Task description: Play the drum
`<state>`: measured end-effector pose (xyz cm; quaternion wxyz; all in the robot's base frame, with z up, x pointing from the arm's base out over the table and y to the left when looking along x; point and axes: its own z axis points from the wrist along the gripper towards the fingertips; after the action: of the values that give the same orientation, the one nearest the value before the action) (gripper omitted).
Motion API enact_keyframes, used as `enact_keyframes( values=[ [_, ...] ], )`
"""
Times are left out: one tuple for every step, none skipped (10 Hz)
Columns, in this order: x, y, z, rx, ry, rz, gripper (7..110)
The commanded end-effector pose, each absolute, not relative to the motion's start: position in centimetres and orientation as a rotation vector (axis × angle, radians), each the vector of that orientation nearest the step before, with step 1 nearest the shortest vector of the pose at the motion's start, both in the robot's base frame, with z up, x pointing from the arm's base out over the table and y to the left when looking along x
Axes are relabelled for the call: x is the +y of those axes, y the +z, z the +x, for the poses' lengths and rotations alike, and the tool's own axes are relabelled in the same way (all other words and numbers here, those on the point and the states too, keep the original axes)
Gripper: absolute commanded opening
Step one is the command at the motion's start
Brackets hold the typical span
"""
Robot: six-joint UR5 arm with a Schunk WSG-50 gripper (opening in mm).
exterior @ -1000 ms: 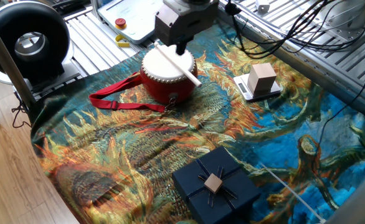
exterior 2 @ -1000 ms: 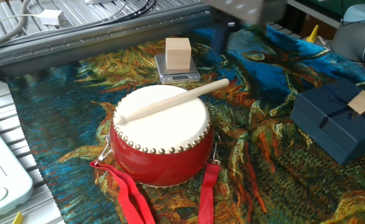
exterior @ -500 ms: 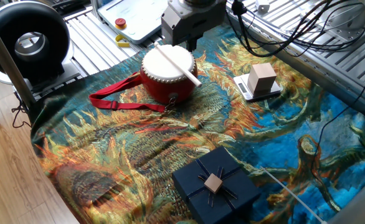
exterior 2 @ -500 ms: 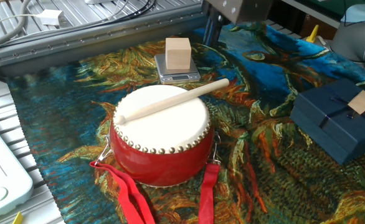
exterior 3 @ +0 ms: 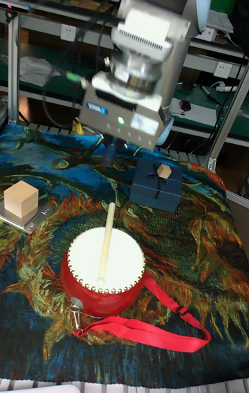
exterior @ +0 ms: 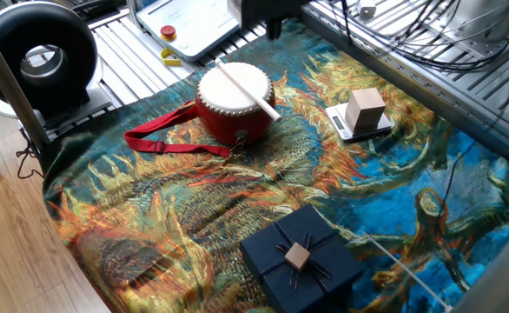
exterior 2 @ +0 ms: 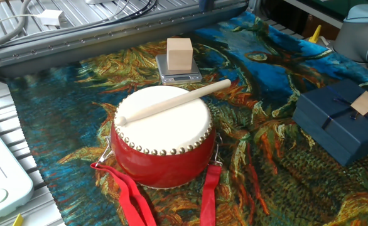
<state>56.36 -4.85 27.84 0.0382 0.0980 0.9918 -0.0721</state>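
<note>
Spread over the whole table: a swirling blue, orange and gold painted-pattern cloth (exterior: 194, 217). Hung high above its far part, on the grey robot wrist: the two-finger gripper (exterior 3: 114, 149), empty and well clear of everything; its fingers nearly shut.

Sat upright on the cloth below and slightly forward of that: the small squat red drum with cream-white skin and studded rim (exterior 2: 162, 135), with the long red strap (exterior: 163, 143) trailing off to one side. Well apart, near the opposite edge: a dark blue ribboned gift box (exterior: 300, 261).

Laid across the drumhead, one end overhanging the rim: a pale wooden drumstick (exterior 2: 174, 100). Just beyond that overhanging end: a small silver scale (exterior 2: 178, 75) carrying a plain wooden cube (exterior 2: 179, 53).

Probably the step in hand: drawing the empty gripper up and away. For fetching the stick:

- Come straight down over the overhanging end, fingers astride the shaft.
- Close beyond the rim, not on the skin.
- Mind the scale close by.
- Lift level before striking the centre.
</note>
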Motion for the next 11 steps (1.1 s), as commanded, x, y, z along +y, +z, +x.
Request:
enact_keyframes(
  values=[
    [-6.8,30.7,56.3,3.108,-0.326,0.119,7],
    [-5.6,30.3,56.3,3.141,-0.223,0.012,7],
    [-6.6,30.6,56.3,3.158,-0.264,-0.092,7],
    [-5.5,30.4,57.0,3.14,-0.194,-0.027,7],
    [-3.9,30.5,58.1,3.093,-0.086,0.025,7],
    [-3.5,30.4,58.3,3.087,-0.062,0.015,7],
    [-2.9,30.3,58.1,3.095,-0.031,0.05,7],
    [-2.7,30.3,57.9,3.101,-0.012,0.041,7],
    [-2.7,30.2,57.6,3.109,-0.008,0.027,22],
    [-3.1,30.2,57.6,3.11,-0.034,-0.002,22],
    [-3.9,30.2,57.9,3.103,-0.081,-0.079,22]
  ],
)
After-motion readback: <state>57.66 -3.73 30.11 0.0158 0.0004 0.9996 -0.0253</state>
